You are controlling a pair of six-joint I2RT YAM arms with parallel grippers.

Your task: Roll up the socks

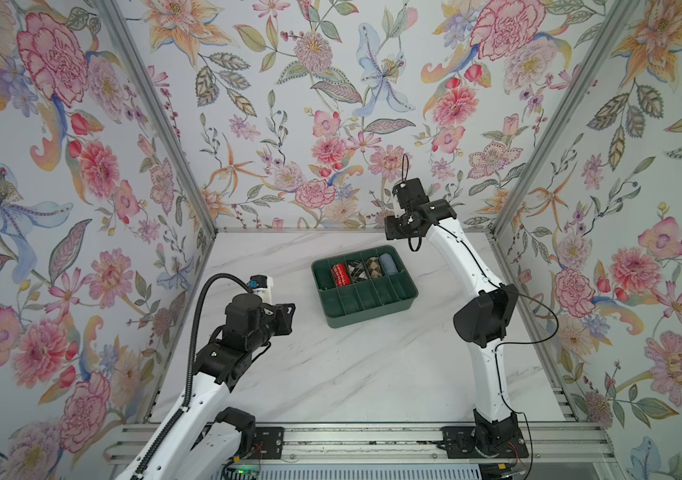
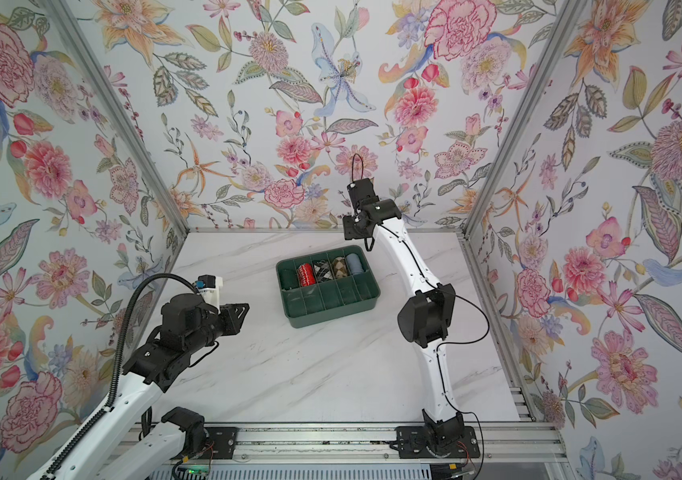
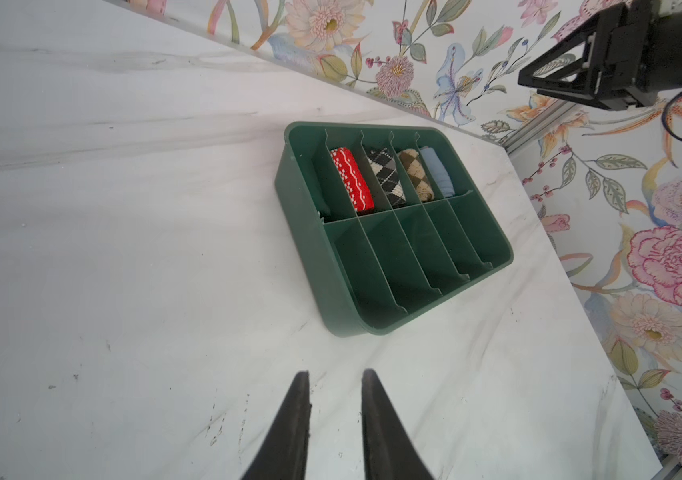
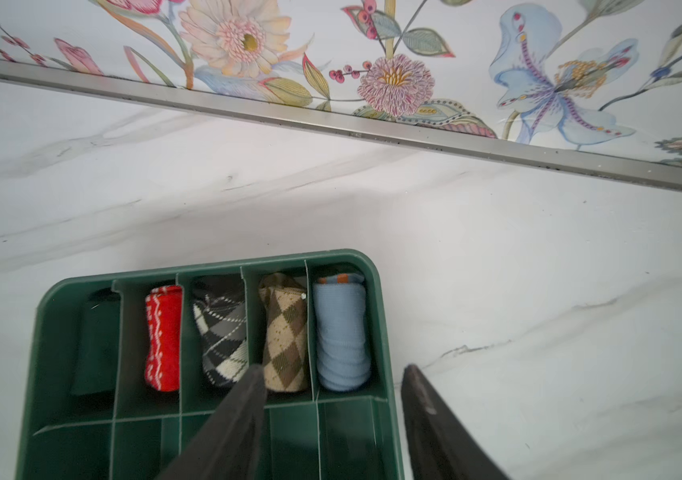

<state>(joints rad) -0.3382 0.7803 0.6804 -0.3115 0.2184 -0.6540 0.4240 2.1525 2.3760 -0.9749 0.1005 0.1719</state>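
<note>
The right hand (image 4: 333,370) hangs above the green divided tray (image 4: 247,259) with its jaws spread wide and nothing between them. Its own camera looks past them down at a slant on the socks (image 4: 341,332). They lie as one tight grey-blue roll in the end compartment of the far row, on the side nearest the right arm, with a bit of orange cuff showing at one end.

The left hand (image 3: 336,374) is held well back over the bare counter (image 3: 123,291), apart from the tray. Its jaws stand only a narrow gap apart and it is empty too.

Beside the socks, each in its own compartment, sit the brown argyle bundle (image 4: 285,332), the black-and-white argyle bundle (image 4: 222,332) and the red patterned bundle (image 4: 163,336). The last compartment of that row holds something dark green (image 4: 96,340), possibly another roll, though it blends with the tray too much to be sure. The near row is empty.

In both top views no loose sock lies on the counter. I judge that the rolling and stowing are finished. All that seems left is to draw both arms clear.
</note>
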